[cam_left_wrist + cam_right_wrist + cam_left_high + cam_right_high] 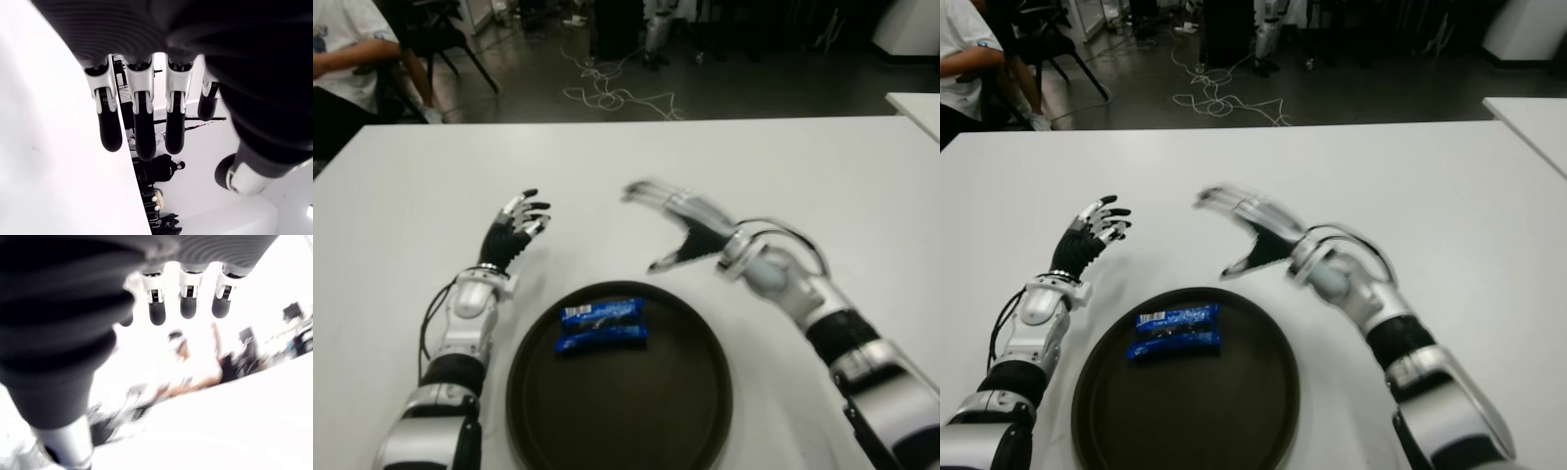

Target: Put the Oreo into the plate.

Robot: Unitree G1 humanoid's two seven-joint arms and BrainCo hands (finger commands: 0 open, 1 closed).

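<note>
white table (724, 157) holds dark plate (705, 392); cables (607, 93) cross dim floor (754, 88).

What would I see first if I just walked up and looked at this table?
A blue Oreo pack lying in the far part of a big dark round plate near the front edge of the white table. Two robot hands show beyond the plate, both open and empty: the left hand at its far left, the right hand at its far right.

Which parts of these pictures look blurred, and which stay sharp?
Eye views: the right hand is motion-smeared above the table; the left hand, plate and Oreo are sharp. Right wrist view: washed-out, smeared background. Left wrist view: crisp fingers.
</note>
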